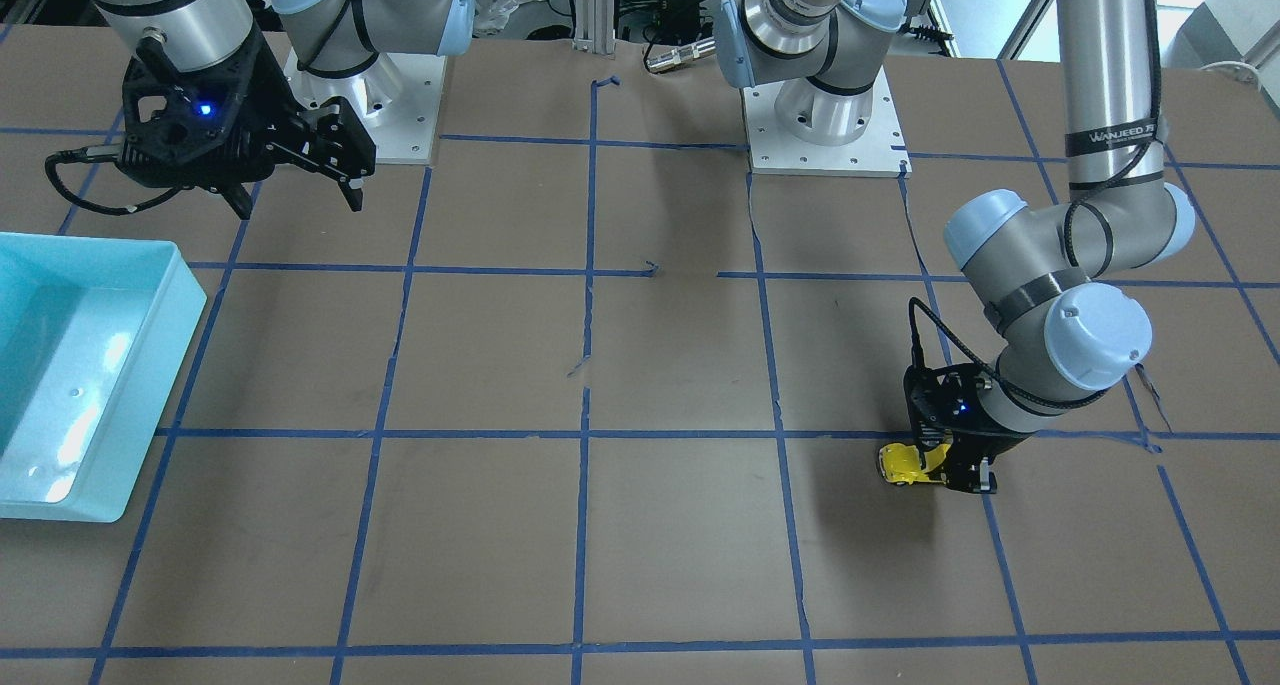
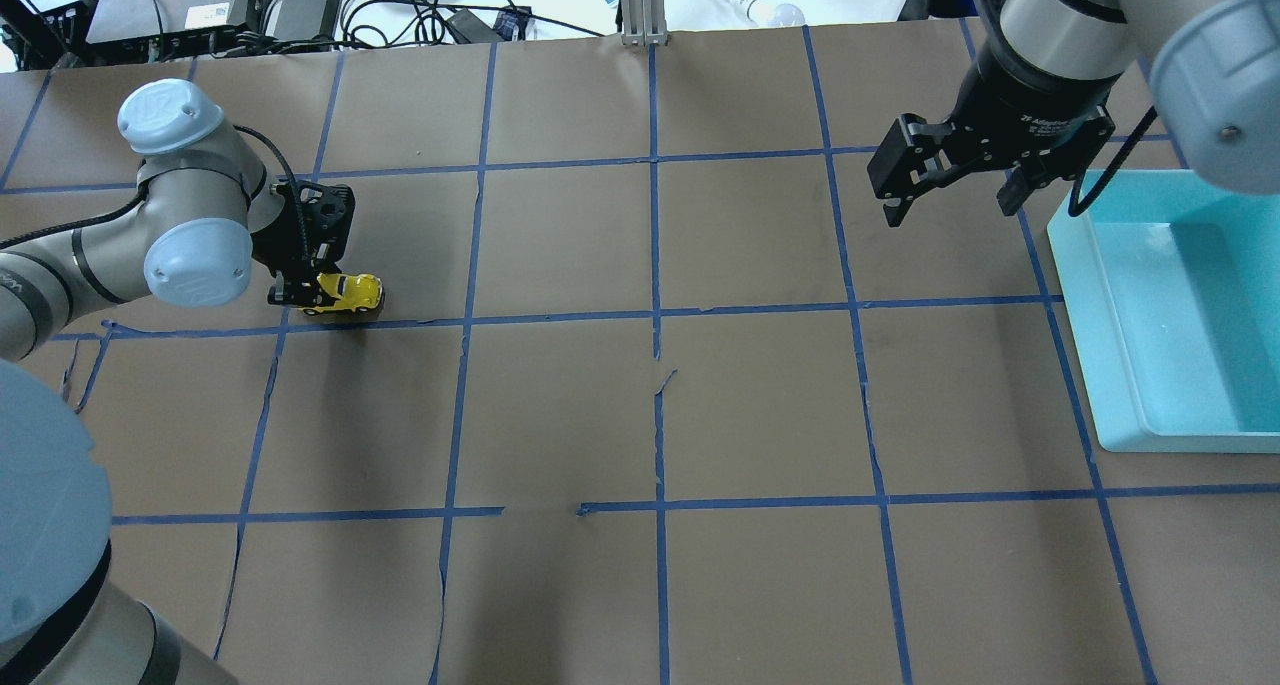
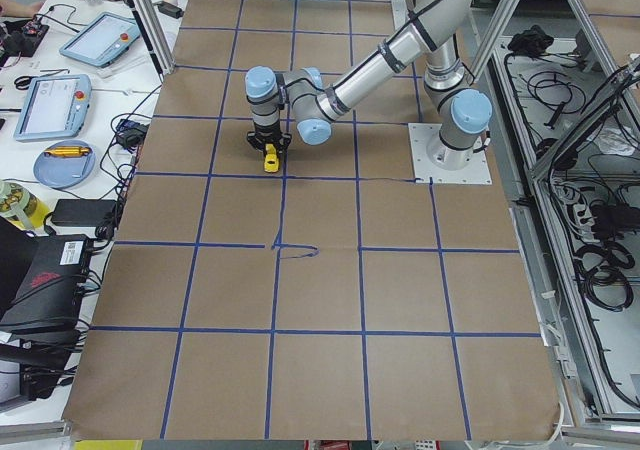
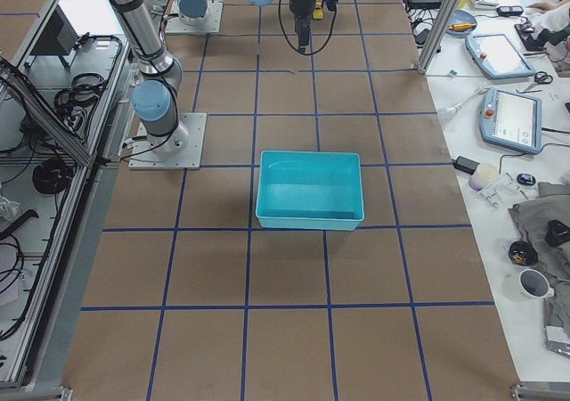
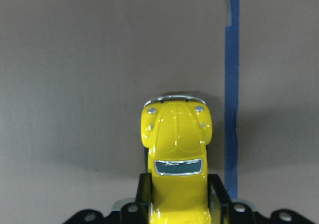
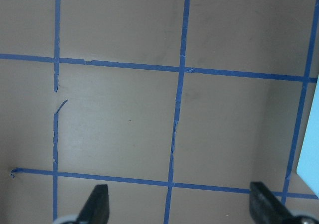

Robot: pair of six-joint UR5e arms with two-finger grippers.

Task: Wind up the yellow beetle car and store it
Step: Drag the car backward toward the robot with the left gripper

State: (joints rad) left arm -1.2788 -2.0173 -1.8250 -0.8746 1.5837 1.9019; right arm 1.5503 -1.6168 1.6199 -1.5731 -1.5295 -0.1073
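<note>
The yellow beetle car (image 2: 352,292) is low on the brown paper table at my left side, near a blue tape line. My left gripper (image 2: 303,291) is shut on its rear half. In the left wrist view the car (image 5: 177,134) points away from the camera, and the black fingers (image 5: 143,190) press both its sides. It also shows in the front-facing view (image 1: 905,462) and in the left side view (image 3: 270,158). I cannot tell whether its wheels touch the paper. My right gripper (image 2: 950,208) hangs open and empty above the table, beside the bin; its fingertips (image 6: 97,204) stand wide apart.
A teal plastic bin (image 2: 1078,305) stands on the right part of the table and shows nothing inside; it also shows in the front-facing view (image 1: 150,395). Blue tape lines grid the brown paper. Cables and devices lie beyond the far edge.
</note>
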